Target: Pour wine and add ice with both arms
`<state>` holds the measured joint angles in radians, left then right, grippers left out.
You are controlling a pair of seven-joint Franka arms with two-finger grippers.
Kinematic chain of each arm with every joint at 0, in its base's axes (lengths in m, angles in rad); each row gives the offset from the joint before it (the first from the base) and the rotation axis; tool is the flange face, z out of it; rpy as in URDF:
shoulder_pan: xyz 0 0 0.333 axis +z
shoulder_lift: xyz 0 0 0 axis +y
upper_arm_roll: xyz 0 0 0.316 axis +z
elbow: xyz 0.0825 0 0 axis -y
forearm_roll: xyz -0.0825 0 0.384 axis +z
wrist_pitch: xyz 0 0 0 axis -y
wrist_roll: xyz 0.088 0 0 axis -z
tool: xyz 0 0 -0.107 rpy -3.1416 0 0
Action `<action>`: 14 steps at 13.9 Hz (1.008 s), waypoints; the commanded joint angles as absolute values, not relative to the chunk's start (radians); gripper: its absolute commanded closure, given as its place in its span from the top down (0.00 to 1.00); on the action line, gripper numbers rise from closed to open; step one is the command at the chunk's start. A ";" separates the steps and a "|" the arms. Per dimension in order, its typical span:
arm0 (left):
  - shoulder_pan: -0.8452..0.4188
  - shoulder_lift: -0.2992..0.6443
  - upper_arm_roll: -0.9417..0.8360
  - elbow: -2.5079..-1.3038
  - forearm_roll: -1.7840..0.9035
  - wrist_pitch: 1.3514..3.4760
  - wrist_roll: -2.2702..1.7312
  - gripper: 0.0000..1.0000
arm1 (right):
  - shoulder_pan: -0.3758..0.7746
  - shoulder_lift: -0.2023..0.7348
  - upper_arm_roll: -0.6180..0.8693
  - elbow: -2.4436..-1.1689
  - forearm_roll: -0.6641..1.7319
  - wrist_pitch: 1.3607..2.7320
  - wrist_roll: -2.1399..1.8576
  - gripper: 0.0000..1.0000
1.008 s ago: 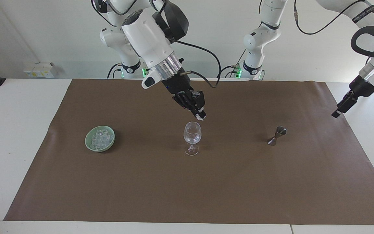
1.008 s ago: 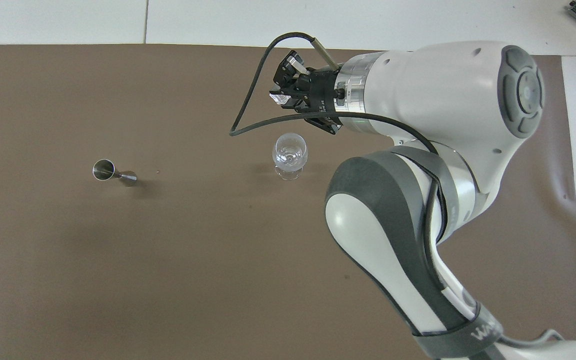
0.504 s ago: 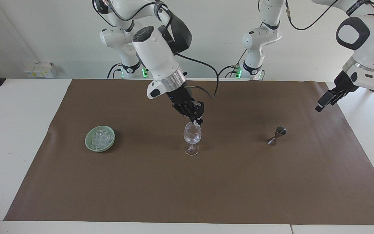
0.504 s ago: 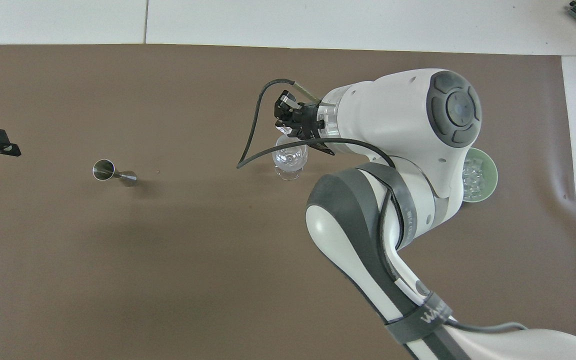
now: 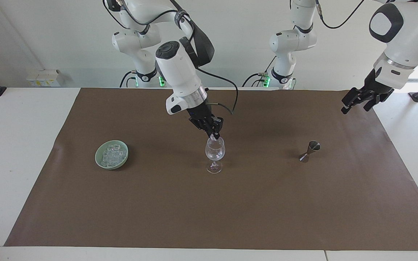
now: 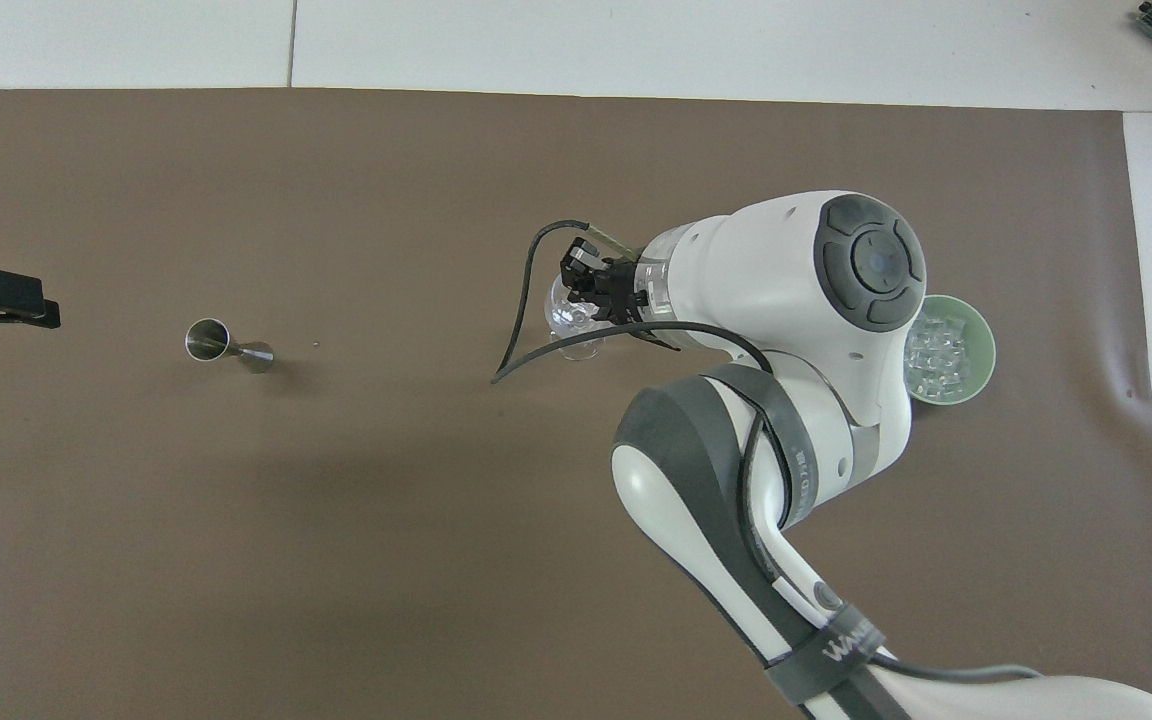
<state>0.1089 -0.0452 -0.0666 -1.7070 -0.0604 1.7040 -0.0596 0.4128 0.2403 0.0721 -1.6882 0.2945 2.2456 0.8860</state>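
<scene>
1. Centre of the facing view: the wine glass (image 5: 214,152) shows no wine; pouring looks undone.
2. Just above its rim, the right gripper (image 5: 213,136) pinches one ice cube, not yet released.
3. Centre-left: the remaining ice (image 5: 113,153) heaps in the green bowl (image 5: 99,159).
4. Upper right: the left gripper (image 5: 358,102) waits, fingers spread.

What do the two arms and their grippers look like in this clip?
Both arms are glossy white jointed segments with dark grey caps and bands, a silver ring at each wrist and loose black cables. The right gripper and left gripper are black, two-fingered. Green lights glow at the bases; grey lettering marks one band.
</scene>
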 commanded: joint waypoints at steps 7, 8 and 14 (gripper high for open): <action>0.068 -0.069 -0.084 -1.623 -0.006 1.519 -0.055 1.00 | 0.411 0.216 0.074 -1.710 0.287 2.279 0.859 0.78; 0.051 -0.069 -0.084 -1.600 -0.006 1.490 -0.055 1.00 | 0.411 0.218 0.074 -1.706 0.288 2.279 0.859 0.78; 0.048 -0.092 -0.086 -1.651 -0.011 1.540 -0.080 1.00 | 0.397 0.170 0.066 -1.683 0.244 2.250 0.856 1.00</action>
<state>0.0605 -0.0698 -0.0943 -1.6127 -0.0300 1.5165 -0.0657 0.4114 0.2157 0.0661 -1.6721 0.2809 2.2615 0.8782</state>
